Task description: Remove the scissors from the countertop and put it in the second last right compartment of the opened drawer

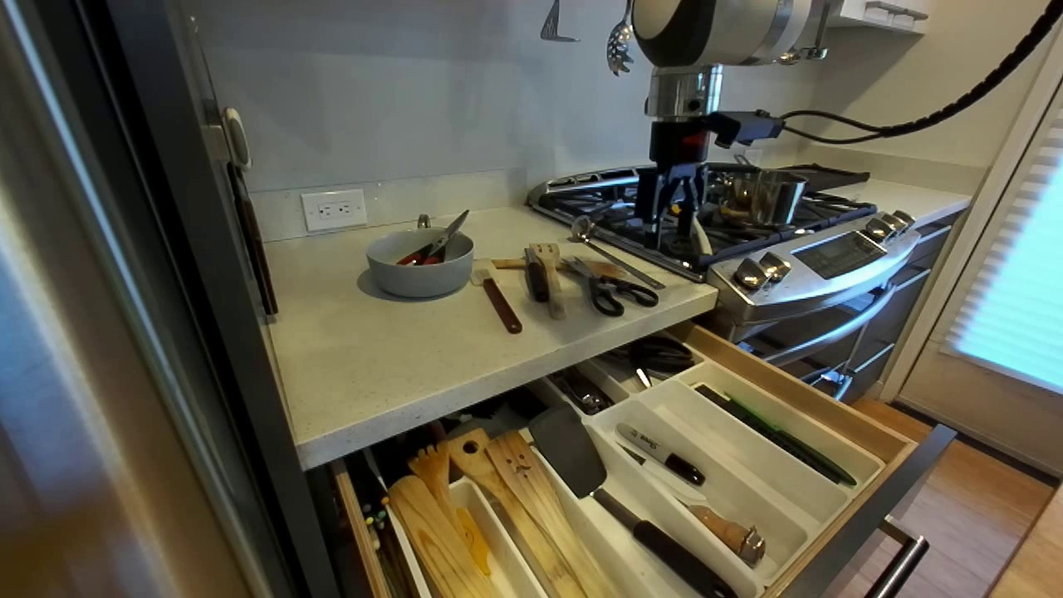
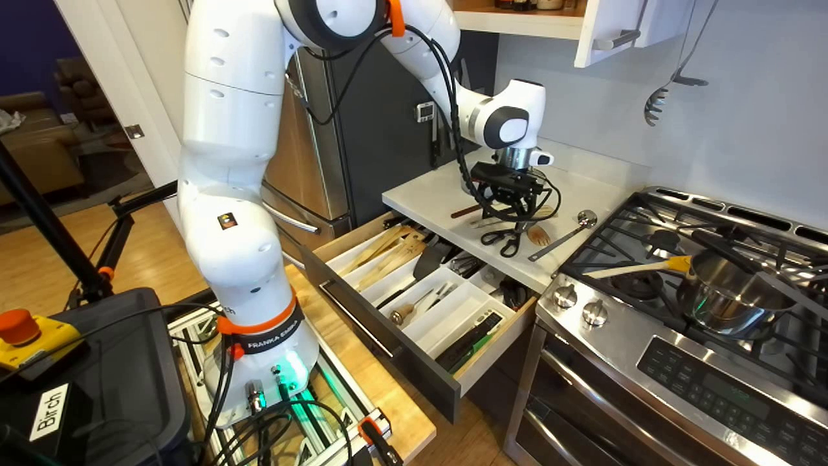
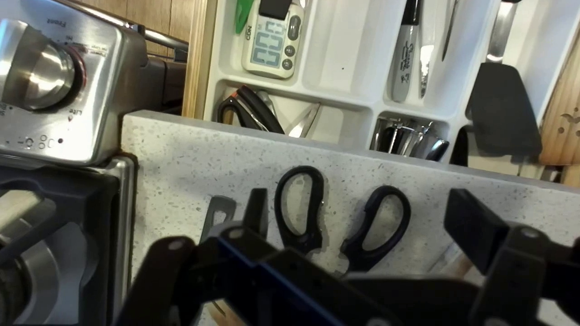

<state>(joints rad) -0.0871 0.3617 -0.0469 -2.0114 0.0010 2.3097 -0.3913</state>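
Observation:
The scissors [image 1: 600, 286] lie open on the pale countertop [image 1: 374, 357], black loops toward the drawer edge. They also show in an exterior view [image 2: 515, 239]. In the wrist view both loops [image 3: 313, 208] are plain, while the gripper hides the blades. My gripper [image 3: 362, 219] is open and empty, its fingers on either side of the loops in that view. In an exterior view the gripper [image 1: 668, 228] hangs above the countertop, apart from the scissors. The drawer [image 1: 797, 386] is open, with a white divided tray. A bare compartment [image 1: 731, 428] lies beside the rightmost one, which holds green and black tools.
A red-brown-handled tool [image 1: 502, 307], a wooden utensil [image 1: 548, 278] and a ladle [image 2: 561, 236] lie around the scissors. A grey bowl [image 1: 419, 266] stands farther off. The gas stove [image 2: 601, 285] with a steel pot [image 2: 718, 304] adjoins the countertop. Black-handled tools [image 3: 258, 108] lie in a rear compartment.

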